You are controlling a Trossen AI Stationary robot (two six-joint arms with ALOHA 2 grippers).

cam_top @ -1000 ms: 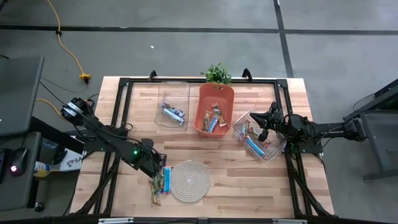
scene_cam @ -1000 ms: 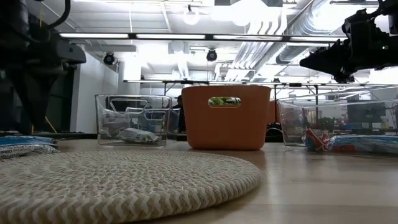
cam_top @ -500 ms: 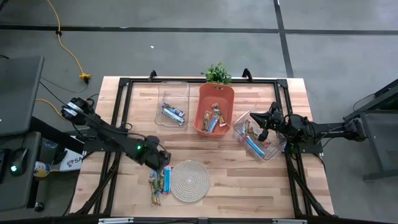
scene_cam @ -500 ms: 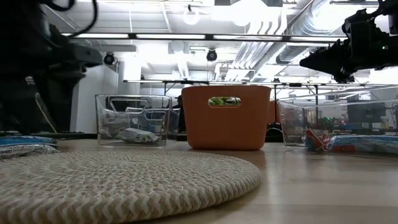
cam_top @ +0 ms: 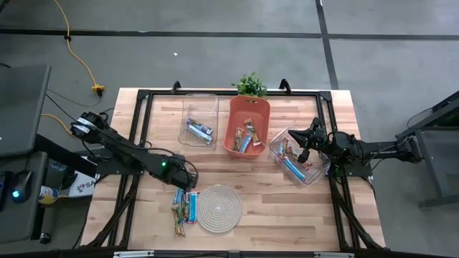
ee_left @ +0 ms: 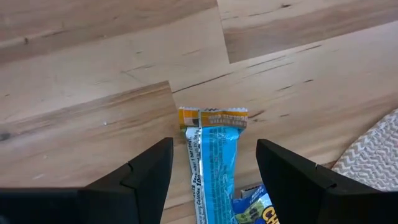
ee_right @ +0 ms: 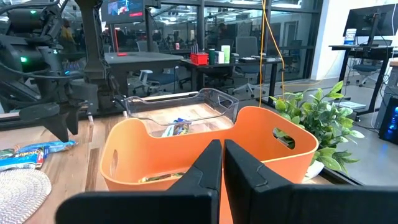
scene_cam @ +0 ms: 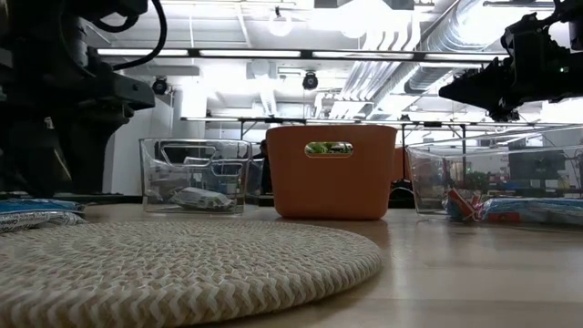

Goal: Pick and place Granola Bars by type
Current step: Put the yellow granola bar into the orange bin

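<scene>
Loose Granola Bars (cam_top: pixel 184 208) lie flat on the wood at the near left, beside the round woven mat (cam_top: pixel 219 208). My left gripper (cam_top: pixel 189 183) points down just past their far ends. It is open and holds nothing. In the left wrist view its fingers (ee_left: pixel 149 177) stand on either side of the orange-tipped end of a light blue bar (ee_left: pixel 214 155), above it. More bars lie in the clear bin (cam_top: pixel 199 120), the orange bin (cam_top: pixel 247 125) and the right clear bin (cam_top: pixel 297 154). My right gripper (ee_right: pixel 221 168) is shut and empty, level above the right clear bin.
The three bins stand in a row across the table's far half, with a small green plant (cam_top: pixel 251 84) behind the orange one. A black frame (cam_top: pixel 143 115) runs around the table top. Bare wood lies between the bins and the mat.
My left gripper has moved only slightly and has rolled about its own axis, staying open. The bars lie where they were.
</scene>
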